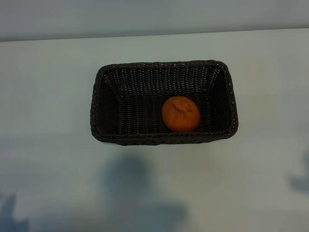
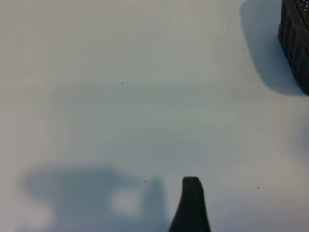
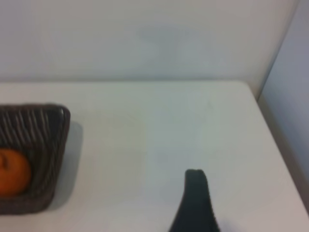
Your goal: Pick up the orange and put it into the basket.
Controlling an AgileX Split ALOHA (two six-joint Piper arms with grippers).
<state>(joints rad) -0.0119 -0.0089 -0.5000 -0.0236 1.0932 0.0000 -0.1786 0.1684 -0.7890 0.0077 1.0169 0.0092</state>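
Orange is lying inside the basket, so nothing is remaining; both pincers are standing apart, holding nothing.

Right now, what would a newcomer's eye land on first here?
The orange, bright against dark weave, sitting inside the basket toward its right half and close to the wall nearest the camera. The basket itself comes next: a dark wicker rectangle in the middle of the pale table. Neither gripper holds anything; the right wrist view shows one finger over bare table beside the basket.
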